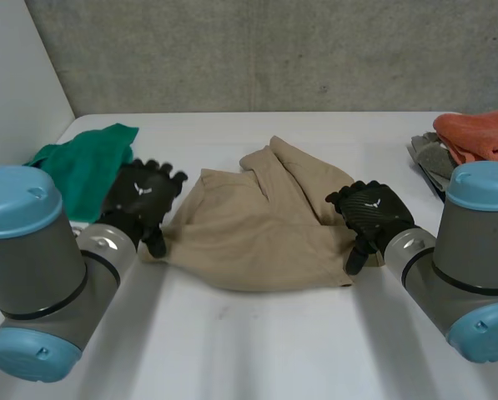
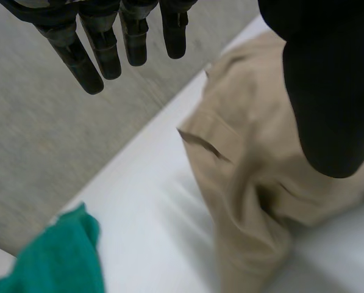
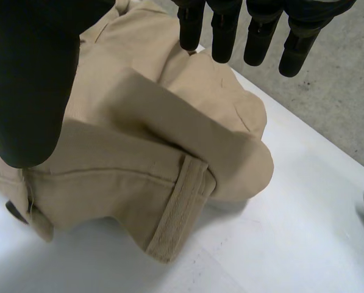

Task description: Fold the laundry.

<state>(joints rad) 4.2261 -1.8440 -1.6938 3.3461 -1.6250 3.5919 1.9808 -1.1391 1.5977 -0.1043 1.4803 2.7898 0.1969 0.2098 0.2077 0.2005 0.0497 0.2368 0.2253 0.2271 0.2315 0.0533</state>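
Head view, left hand (image 1: 140, 198): my fingers are straight and spread at one side edge of the beige garment (image 1: 249, 233). They hold nothing.
Head view, right hand (image 1: 372, 212): my fingers are relaxed at the garment's opposite edge, with nothing pinched.
Head view, garment: it lies rumpled between my two hands on the white table (image 1: 257, 350). One flap is turned over near my right fingers, and there is no neat fold.
Head view, other laundry: a green cloth (image 1: 86, 167) lies just beyond my left fingers. An orange cloth (image 1: 482, 133) touches a grey cloth (image 1: 430, 154), well beyond my right hand. All are loose heaps.
Left wrist view: my fingers (image 2: 90, 67) are straight and wide of my thumb (image 2: 328, 104). The garment lies under the thumb, and the green cloth lies beside the hand, apart from the garment.
Right wrist view: my fingers (image 3: 224, 43) are straight and wide of my thumb (image 3: 29, 85). The garment bunches under my palm, with its hemmed band (image 3: 175, 213) nearest the bare table.
Progress, as I judge: barely begun. The garment needs flattening, then folding, and the other pieces are untouched.
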